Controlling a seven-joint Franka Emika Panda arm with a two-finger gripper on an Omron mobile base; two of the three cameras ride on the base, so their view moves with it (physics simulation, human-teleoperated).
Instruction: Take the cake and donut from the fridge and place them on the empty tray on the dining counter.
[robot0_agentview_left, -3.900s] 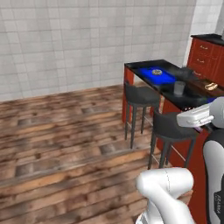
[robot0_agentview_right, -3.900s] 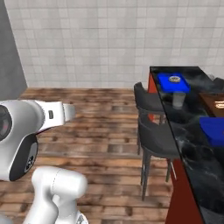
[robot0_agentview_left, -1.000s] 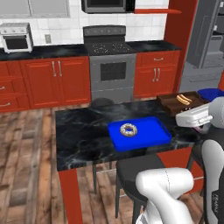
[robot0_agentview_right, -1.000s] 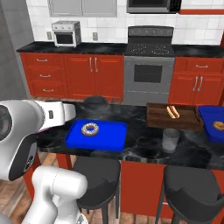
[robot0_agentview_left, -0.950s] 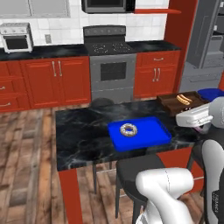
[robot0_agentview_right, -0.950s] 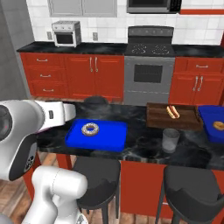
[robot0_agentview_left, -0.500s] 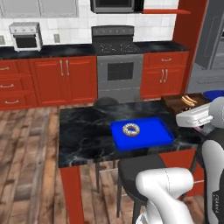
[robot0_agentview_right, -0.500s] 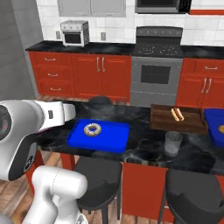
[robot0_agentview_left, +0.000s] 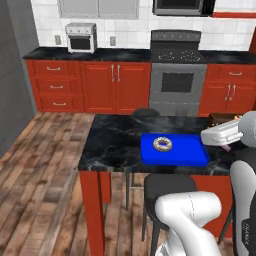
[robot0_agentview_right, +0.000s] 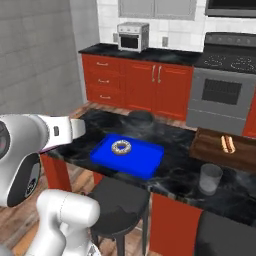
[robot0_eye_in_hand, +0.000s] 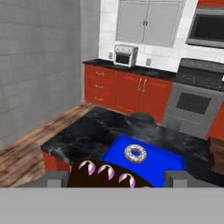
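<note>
Nearest in the hand view, the claw (robot0_eye_in_hand: 113, 179) has its two grey fingertips spread wide on either side of a dark chocolate cake (robot0_eye_in_hand: 107, 174), rounded on top and dotted with glossy pink-and-white icing drops; whether the tips actually press on it cannot be told. Just past the cake lies the tray (robot0_agentview_left: 187, 156), a smooth bright blue shallow rectangle with a raised rim, set near the tabletop's robot-side edge. The donut (robot0_agentview_left: 162, 144), a small tan ring under whitish speckled icing, lies flat inside the tray toward its far left part. The dining counter (robot0_agentview_left: 112, 145) has a glossy black marbled top on red sides, with dark round stools (robot0_agentview_right: 118, 198) tucked below. Toward the tabletop's right end stand a clear glass (robot0_agentview_right: 210, 179) and a dark brown wooden board (robot0_agentview_right: 210, 145) bearing a hot dog. Since a second ago the whole scene has slid rightward in both base views, the donut staying in its tray.
</note>
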